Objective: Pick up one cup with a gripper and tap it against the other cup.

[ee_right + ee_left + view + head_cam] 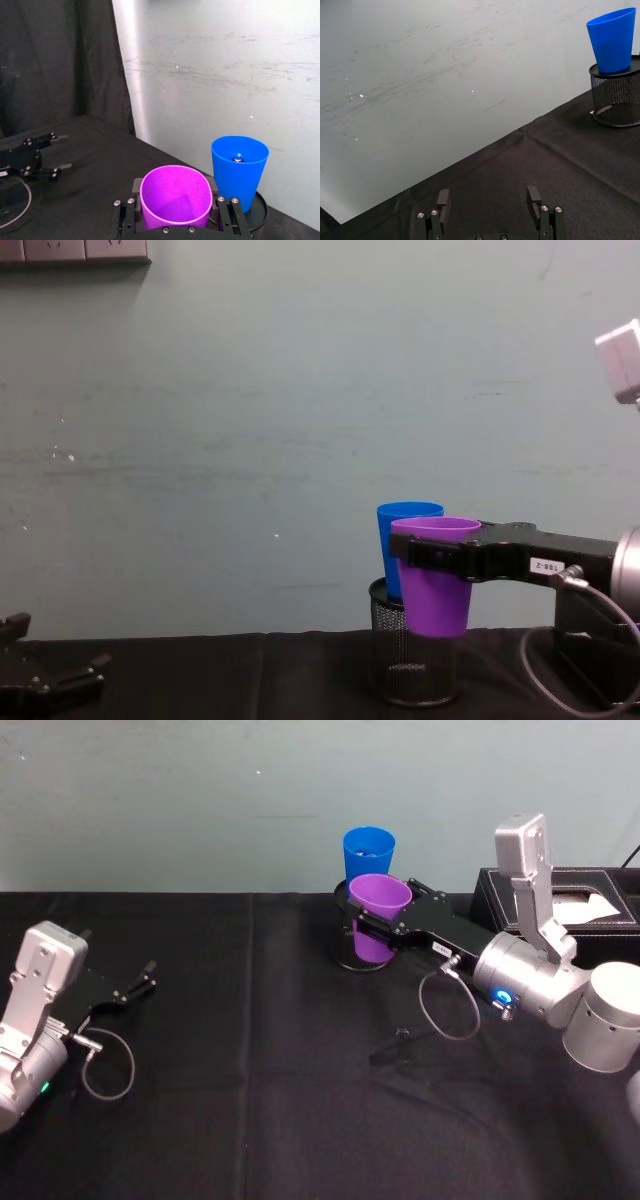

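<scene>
Your purple cup (pixel 380 900) is off the tabletop (pixel 250 1100), upright and mouth up. It is pinched just below its rim by the right gripper (pixel 175 215), whose fingers are pressed against opposite sides of the cup wall. From the chest view its base hangs clear of the cloth, level with the upper part of the black wire-mesh pen holder (pixel 410 665).

The blue cup (pixel 239 162) stands upright, seated in the top of that pen holder, just behind the purple one and a little higher. The two rims sit very close in the right wrist view. The purple cup overlaps the blue one in the head and chest views, so you cannot tell whether the walls are touching or a sliver apart.

I judge the pick-up half of the job done. What is left is the tap itself, or confirming it if contact is already made. That calls for a short nudge of the purple cup toward the wall, gentle enough not to tip the blue cup off its perch or shove the holder.

Your left gripper (pixel 488 200) sits low at the left side of the tabletop, well apart from both cups, fingers spread and holding nothing. A black tissue box (pixel 560 900) stands behind the right arm.
</scene>
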Controlling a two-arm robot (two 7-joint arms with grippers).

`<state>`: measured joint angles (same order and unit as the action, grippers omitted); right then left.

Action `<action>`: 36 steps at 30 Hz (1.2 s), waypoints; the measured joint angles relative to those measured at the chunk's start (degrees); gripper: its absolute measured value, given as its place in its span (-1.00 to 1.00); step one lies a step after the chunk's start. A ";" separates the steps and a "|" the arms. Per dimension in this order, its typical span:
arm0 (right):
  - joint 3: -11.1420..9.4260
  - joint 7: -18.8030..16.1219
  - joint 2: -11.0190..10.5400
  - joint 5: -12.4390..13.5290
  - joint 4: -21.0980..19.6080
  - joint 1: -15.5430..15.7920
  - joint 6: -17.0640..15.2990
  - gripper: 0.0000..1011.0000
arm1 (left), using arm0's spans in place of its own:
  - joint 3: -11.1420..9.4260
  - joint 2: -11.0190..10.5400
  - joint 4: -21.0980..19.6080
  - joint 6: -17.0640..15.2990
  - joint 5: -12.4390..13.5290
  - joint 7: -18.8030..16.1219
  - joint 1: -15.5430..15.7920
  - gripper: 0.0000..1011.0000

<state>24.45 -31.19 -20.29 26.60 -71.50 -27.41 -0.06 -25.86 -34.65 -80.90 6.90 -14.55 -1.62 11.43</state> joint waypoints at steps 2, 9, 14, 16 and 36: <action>0.52 -0.68 2.65 -0.20 7.30 -3.91 2.14 0.45 | 0.00 0.00 0.00 0.00 0.00 0.00 0.00 0.98; 0.38 -0.52 4.54 -1.37 12.17 -6.88 4.50 0.45 | 0.00 0.00 0.00 0.01 0.00 0.00 0.00 0.98; 0.10 -0.55 5.30 -1.89 13.95 -8.03 5.12 0.45 | 0.00 0.00 0.00 0.01 0.00 0.00 0.00 0.98; 0.03 -0.55 5.48 -1.97 14.32 -8.26 5.22 0.45 | 0.00 0.00 0.00 0.00 0.00 0.00 0.00 0.98; -0.92 -0.63 6.77 -3.25 16.37 -10.20 5.26 0.45 | 0.00 0.00 0.00 0.01 0.00 0.00 0.00 0.98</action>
<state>23.54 -31.82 -13.52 23.36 -55.13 -37.61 5.20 -25.86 -34.65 -80.90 6.91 -14.55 -1.62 11.43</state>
